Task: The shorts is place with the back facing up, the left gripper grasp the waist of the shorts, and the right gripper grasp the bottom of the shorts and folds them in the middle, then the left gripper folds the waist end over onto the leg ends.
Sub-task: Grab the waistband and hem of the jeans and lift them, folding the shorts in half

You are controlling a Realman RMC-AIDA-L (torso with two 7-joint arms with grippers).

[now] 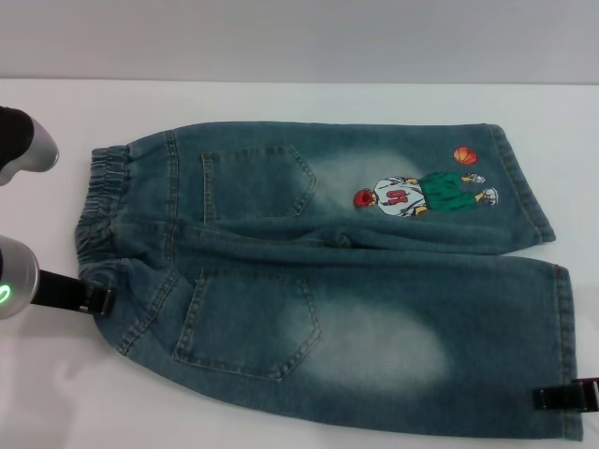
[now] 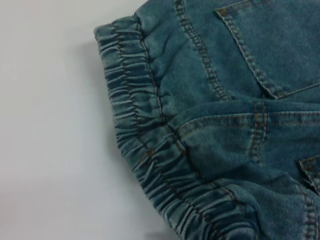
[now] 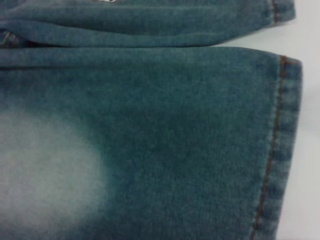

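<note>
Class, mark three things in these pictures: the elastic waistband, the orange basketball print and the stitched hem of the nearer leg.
elastic waistband (image 2: pixel 131 117), left wrist view, on the puckered gathers.
orange basketball print (image 1: pixel 465 156), head view, on the ball's centre.
nearer leg hem (image 3: pixel 286 150), right wrist view, on the stitched edge band.

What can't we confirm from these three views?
- Left tool: in the head view it sits at the waist of the shorts, but whether it grips fabric is unclear; left wrist view shows the waistband and parts of the back pockets.
- Right tool: cut off by the head view's edge at the near leg hem; right wrist view shows no fingers.
- Front of the shorts: faces the table.
</note>
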